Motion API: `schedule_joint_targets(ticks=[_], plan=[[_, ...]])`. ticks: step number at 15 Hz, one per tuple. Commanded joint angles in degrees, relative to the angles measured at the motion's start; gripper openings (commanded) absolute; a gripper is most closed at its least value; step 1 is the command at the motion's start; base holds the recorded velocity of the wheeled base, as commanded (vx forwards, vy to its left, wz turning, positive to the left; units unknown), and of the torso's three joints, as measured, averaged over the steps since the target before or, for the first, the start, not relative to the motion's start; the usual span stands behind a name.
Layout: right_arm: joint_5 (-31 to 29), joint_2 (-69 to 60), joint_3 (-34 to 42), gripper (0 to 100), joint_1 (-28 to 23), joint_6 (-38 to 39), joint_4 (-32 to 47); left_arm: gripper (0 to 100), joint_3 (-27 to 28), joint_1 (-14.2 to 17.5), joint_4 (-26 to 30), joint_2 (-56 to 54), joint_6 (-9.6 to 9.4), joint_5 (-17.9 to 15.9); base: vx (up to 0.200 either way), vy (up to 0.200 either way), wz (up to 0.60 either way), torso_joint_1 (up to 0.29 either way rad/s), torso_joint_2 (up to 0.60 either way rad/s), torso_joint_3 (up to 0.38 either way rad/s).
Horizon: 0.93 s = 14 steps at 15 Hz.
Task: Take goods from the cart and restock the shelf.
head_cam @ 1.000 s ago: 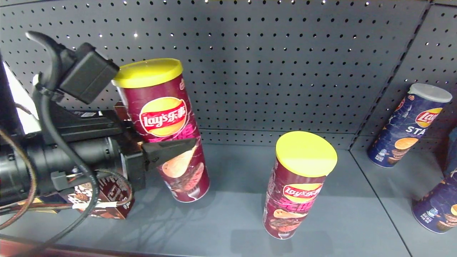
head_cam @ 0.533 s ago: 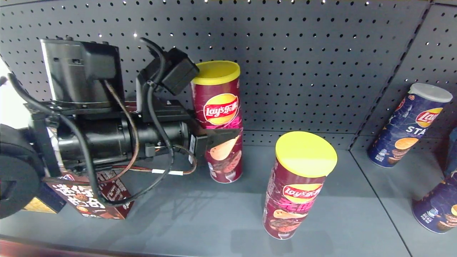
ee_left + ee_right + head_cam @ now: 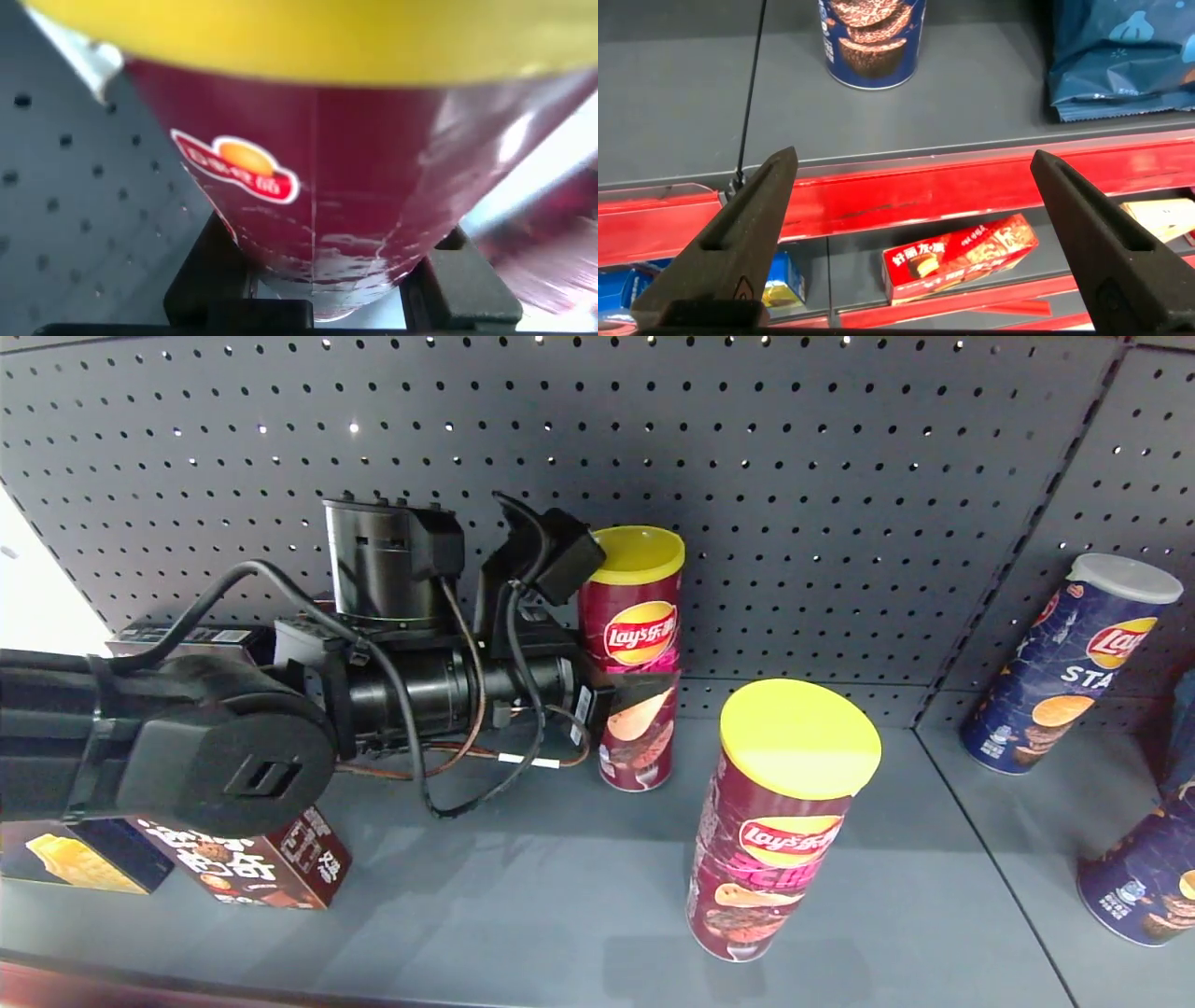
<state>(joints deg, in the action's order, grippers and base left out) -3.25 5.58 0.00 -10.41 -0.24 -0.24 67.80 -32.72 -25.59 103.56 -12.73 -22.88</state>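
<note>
A maroon chip can [image 3: 635, 616] with a yellow lid stands upright in the pinch of the left claw [image 3: 642, 686], whose fingers press its lower half, close to the pegboard wall [image 3: 840, 523] at the back of the grey shelf [image 3: 523, 905]. A matching can [image 3: 780, 821] stands right of the claw, nearer the shelf's front. Snack boxes [image 3: 271, 868] lie below the arm, left of the claw. The right claw [image 3: 915, 233] hangs spread wide over a red shelf edge [image 3: 924, 201], a blue can [image 3: 871, 37] beyond its tips.

Glossy cardboard can [image 3: 637, 637], matt metal shelf [image 3: 523, 896]
</note>
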Motion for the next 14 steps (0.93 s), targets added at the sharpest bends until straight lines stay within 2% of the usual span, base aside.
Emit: schedule_joint_targets(ticks=[1,5,9,14], plan=[[0.0,0.1,0.0,100,0.0,0.0,0.0,0,3.3,0.3,-0.1,4.5,-1.07,-1.6,0.0,0.0,0.0,0.0,0.0,0.0],[0.0,0.1,0.0,100,0.0,-0.1,0.0,0,5.4,0.3,-0.2,6.9,-1.16,-2.3,0.0,0.0,0.0,0.0,0.0,0.0],[0.0,0.1,0.0,100,0.0,0.0,0.0,0,10.1,-0.3,0.1,10.2,-1.07,-2.3,0.0,0.0,0.0,0.0,0.0,0.0],[0.0,0.1,0.0,100,0.0,-0.1,0.0,0,10.7,-1.1,0.2,11.1,-1.07,-2.9,0.0,0.0,0.0,0.0,0.0,0.0]])
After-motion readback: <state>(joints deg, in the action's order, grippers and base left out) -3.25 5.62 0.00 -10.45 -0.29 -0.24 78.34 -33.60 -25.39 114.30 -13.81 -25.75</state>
